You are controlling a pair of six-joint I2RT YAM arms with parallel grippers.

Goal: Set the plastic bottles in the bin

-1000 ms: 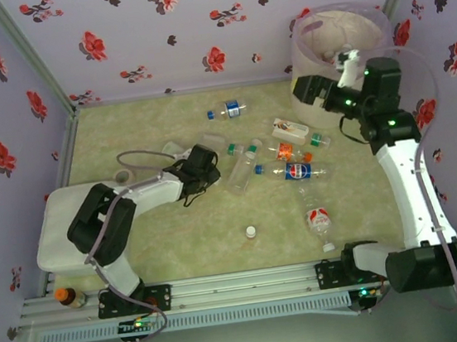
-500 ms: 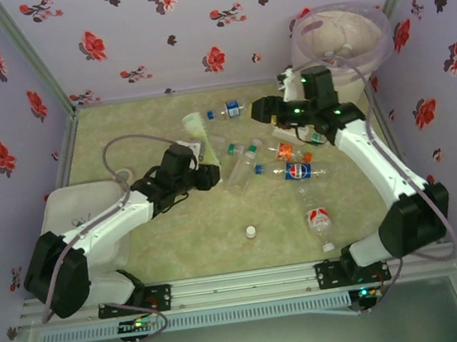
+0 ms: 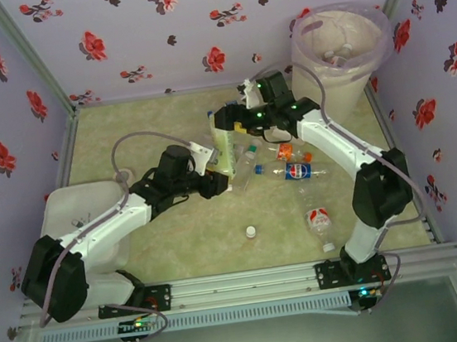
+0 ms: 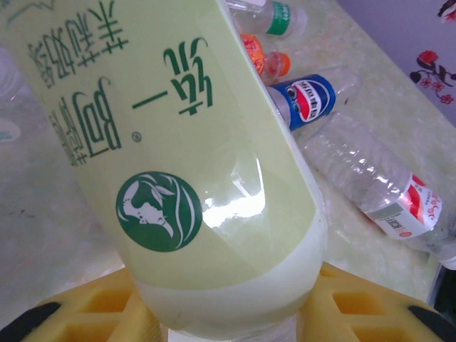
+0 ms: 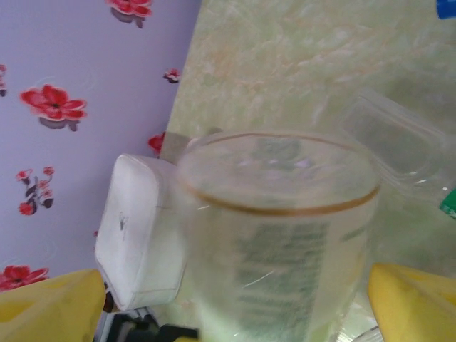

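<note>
A big pale-green-labelled plastic bottle stands base-up near the table's middle. My left gripper is shut on its neck end; in the left wrist view the bottle rises from between the yellow fingers. My right gripper is open around the bottle's base, with a gap at its left finger. Loose bottles lie to the right: a Pepsi bottle, a red-labelled bottle, an orange-labelled bottle. The pink-lined bin stands at the back right.
A flat white rounded-square box sits at the left under the left arm, and shows again as the box in the right wrist view. A lone white cap lies near the front. Flowered walls close in the table on three sides.
The right arm swung from the bin down and left to the green-labelled bottle's base. The left arm raised that bottle and carried it to the right.
</note>
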